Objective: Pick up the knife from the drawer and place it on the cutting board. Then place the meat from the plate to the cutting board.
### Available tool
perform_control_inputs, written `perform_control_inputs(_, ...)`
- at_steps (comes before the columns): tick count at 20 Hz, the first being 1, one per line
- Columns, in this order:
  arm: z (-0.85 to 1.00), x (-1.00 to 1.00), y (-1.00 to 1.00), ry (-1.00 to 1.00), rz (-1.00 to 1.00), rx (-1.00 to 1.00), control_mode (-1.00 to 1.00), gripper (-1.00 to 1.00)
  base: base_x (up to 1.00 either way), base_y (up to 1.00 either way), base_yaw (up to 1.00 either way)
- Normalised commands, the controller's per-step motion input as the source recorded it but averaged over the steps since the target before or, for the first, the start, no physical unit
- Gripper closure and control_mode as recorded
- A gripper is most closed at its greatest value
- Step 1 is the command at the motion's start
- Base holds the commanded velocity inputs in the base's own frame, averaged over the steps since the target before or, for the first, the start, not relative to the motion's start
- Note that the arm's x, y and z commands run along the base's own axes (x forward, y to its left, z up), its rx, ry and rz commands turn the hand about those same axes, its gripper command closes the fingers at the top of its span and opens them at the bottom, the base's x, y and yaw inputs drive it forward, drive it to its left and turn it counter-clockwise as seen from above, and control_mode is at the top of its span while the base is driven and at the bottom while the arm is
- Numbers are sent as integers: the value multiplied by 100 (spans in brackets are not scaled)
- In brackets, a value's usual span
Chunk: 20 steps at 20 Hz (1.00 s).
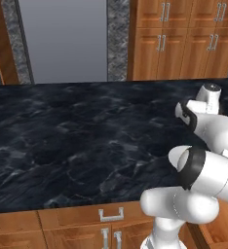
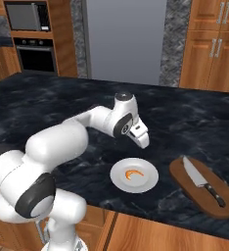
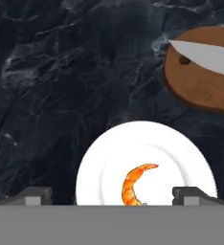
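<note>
Empty jaws wide above meat [image 3: 134,184]

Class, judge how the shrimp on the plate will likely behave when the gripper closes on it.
The shrimp is small and thin, so probably light. Its curled shape leaves little to pinch, so it may slip or turn. It lies loose on the smooth white plate, so a nudge would likely slide it.

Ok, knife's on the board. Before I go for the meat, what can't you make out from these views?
- Knife handle, hand view: cut off by the right edge. The right base view shows the whole knife on the cutting board.
- Meat, hand view: its lower end meets the picture's bottom band.
- Gripper height above the plate: cannot tell; the fingers stand wide apart.
</note>
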Motion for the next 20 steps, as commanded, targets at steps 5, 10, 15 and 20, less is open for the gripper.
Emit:
perform_control_inputs(5,-65,-4,0,6,0,0,-100,-100,0,0,0)
perform_control_inputs(10,-64,-23,0,10,0,0,-100,-100,0,0,0)
perform_control_inputs(15,-40,-40,0,1,3,0,-100,-100,0,0,0)
perform_control_inputs(20,-23,0,0,5,0,0,-100,-100,0,0,0)
